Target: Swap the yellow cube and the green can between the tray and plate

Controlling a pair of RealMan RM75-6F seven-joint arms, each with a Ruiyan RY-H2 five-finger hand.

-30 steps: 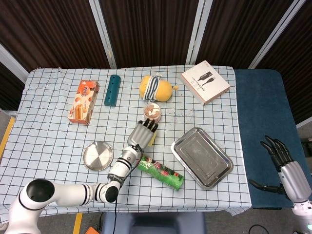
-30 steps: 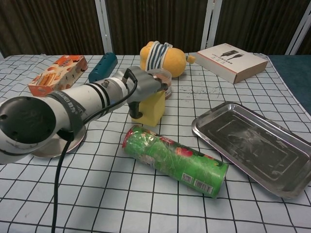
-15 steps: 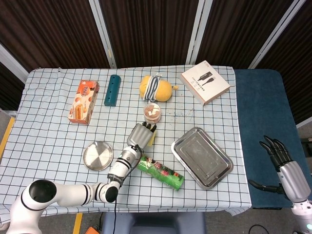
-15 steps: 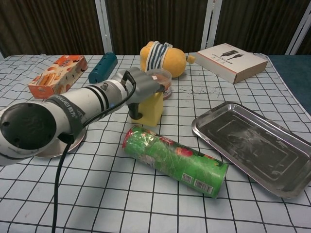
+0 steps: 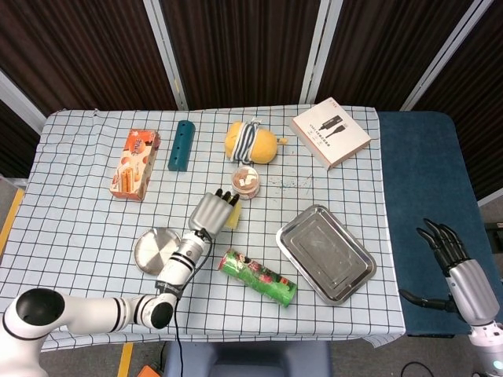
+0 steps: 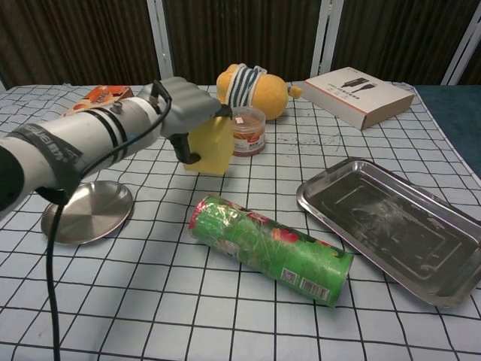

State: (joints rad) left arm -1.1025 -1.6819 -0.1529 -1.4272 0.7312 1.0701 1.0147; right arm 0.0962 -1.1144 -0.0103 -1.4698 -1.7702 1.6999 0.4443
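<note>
Since the last frame my left hand (image 6: 184,113) has carried the gripped yellow cube (image 6: 208,146) up and leftward toward the plate (image 6: 86,215), green can (image 6: 269,247) lying on the worktop (image 5: 78,220) beside the tray (image 6: 391,223), right hand (image 5: 449,255) open off-table.

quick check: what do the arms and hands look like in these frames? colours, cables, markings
Left arm: glossy white and grey shell with black ring bands and small pale lettering on a dark band; a black cable runs along it and hangs down. Left hand: matte silver-grey back, dark fingertips. Right hand: black fingers on a silver-grey wrist section. The right arm is barely in view.
</note>
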